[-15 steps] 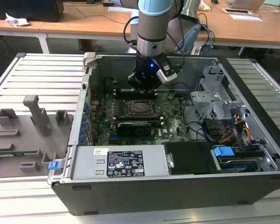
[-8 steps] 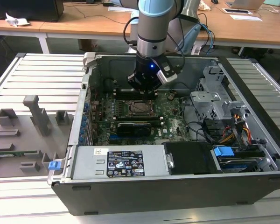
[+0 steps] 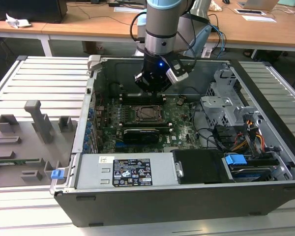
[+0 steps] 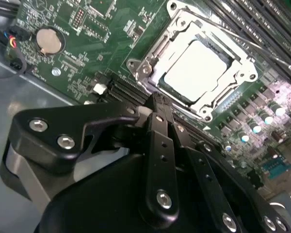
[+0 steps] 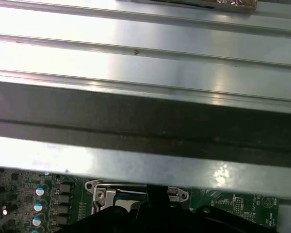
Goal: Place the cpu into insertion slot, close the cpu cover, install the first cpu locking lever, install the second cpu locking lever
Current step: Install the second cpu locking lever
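The cpu (image 4: 196,68), a pale silver square, lies flat in the insertion slot (image 4: 173,91), of which just a dark rim shows. The cpu cover (image 4: 149,60), a metal frame plate, lies down around it. In the exterior view the cpu (image 3: 148,113) sits mid-motherboard inside the open computer case. My gripper (image 4: 157,103) hovers above the socket's far edge, shut with nothing between its fingers, touching nothing. It hangs over the board's far side in the exterior view, gripper (image 3: 155,88). The first wrist view catches a corner of the cover (image 5: 101,193). I cannot make out the locking levers.
Long memory slots (image 4: 262,22) run beside the socket, and a coin battery (image 4: 51,40) sits on the board. A long black card (image 3: 142,132), the power supply (image 3: 130,172) and a drive cage (image 3: 226,105) crowd the case. A grey fixture plate (image 3: 24,140) lies at the exterior view's left.
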Tool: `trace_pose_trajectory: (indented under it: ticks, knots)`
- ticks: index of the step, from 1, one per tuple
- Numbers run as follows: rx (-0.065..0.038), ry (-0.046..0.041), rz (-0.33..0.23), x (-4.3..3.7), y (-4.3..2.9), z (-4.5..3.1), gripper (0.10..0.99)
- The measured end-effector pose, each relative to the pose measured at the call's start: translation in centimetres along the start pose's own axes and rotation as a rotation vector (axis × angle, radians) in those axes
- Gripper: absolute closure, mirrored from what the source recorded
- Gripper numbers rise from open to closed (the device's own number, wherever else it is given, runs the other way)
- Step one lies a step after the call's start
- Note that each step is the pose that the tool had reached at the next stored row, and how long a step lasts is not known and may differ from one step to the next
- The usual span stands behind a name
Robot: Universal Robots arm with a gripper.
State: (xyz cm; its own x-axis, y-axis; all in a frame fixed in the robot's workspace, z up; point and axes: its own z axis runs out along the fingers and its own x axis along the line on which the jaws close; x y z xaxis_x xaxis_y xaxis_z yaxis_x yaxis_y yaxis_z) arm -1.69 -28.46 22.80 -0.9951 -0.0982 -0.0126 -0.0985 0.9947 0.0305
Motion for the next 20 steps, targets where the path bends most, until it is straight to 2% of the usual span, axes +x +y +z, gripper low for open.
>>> trace_pose_trajectory:
  ticks: [8, 11, 15, 17, 20]
  knots:
    - [0.0, 0.0002, 0.0, 0.15, -1.37, -0.05, 0.976]
    - [0.0, 0.0004, 0.0, 0.17, -1.53, -0.14, 0.976]
    - [0.0, 0.0002, 0.0, 0.16, -1.51, -0.93, 0.976]
    - [0.0, 0.0001, 0.0, 0.16, -1.65, -0.98, 0.976]
    - [0.0, 0.0002, 0.0, 0.29, -2.8, -1.01, 0.976]
